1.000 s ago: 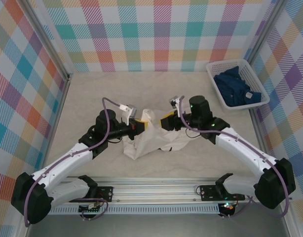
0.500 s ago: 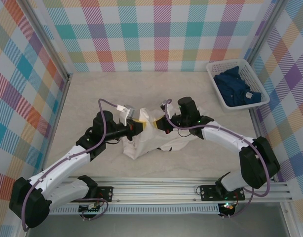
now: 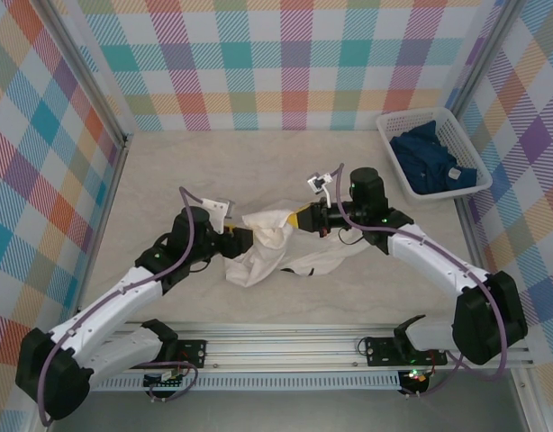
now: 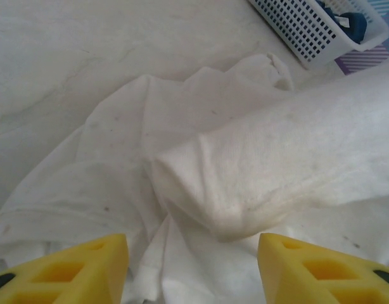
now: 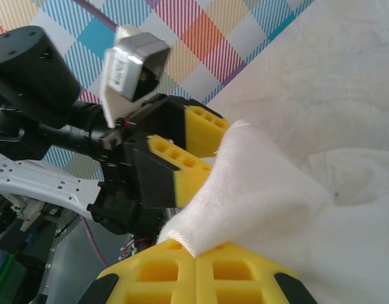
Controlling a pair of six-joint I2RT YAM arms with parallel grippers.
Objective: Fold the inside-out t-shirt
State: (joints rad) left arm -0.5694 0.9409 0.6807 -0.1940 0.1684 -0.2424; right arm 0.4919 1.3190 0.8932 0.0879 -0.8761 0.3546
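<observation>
Since half a second ago the left gripper [image 3: 240, 239] has let go of the cloth and drawn back a little toward the lower left of the top view. The right gripper [image 3: 301, 217] has barely moved, and a band of cloth is now drawn out between the two.

The left wrist view shows the left jaws standing about half open with nothing between them. They are low over the cloth, and a thick fold reaches in from the right just ahead of them. The right jaws are pressed fully together on a small pinch of the edge of the inside-out t-shirt [image 3: 272, 252].

The t-shirt is a crumpled heap in the middle of the table [image 3: 168, 171], with only that one corner raised. The white basket [image 3: 416, 114] holding the dark blue garment [image 3: 434, 162] is well apart, at the upper right.

In my judgement, the shirt is still being spread and no fold is made yet. The hold of the right gripper is thin, so a harder pull could make the edge slip out. With the left gripper free, a pull could also drag the whole heap instead of opening it. If the left jaws close where they are, they may catch several layers together.
</observation>
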